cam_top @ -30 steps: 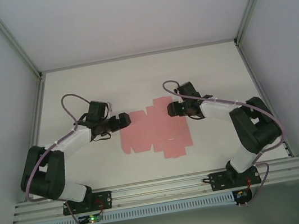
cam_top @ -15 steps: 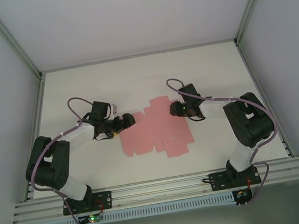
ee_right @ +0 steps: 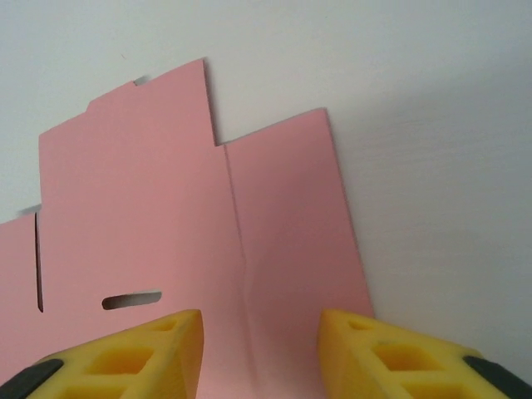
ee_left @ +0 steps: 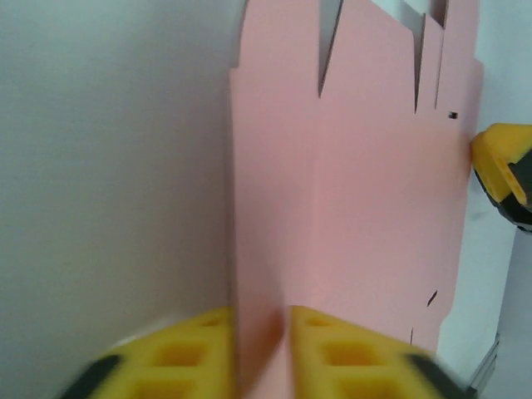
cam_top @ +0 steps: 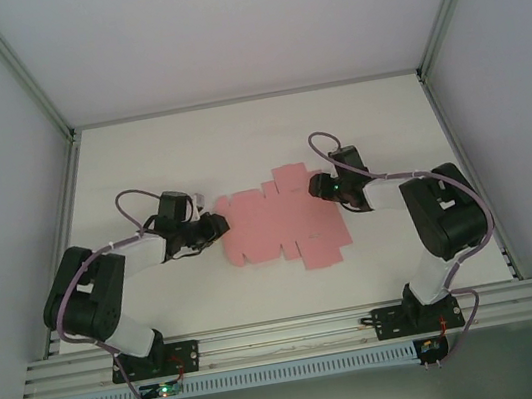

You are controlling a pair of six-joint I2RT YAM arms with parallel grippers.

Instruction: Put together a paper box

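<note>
The paper box is a flat pink die-cut sheet with flaps and creases, lying mid-table. My left gripper is at its left edge. In the left wrist view the sheet's edge strip stands up between the yellow fingers, and the left gripper is closing on it. My right gripper hovers over the sheet's far right flap. In the right wrist view the right gripper is open, its fingers straddling a crease in the pink card. One right finger shows past the sheet.
The white table stretches behind the sheet to the back wall. Metal frame posts run along both sides and a rail crosses the near edge by the arm bases.
The sheet has shifted slightly right and away. The left gripper dropped to the sheet's left edge and is closing on it. The right gripper moved right and farther back.
</note>
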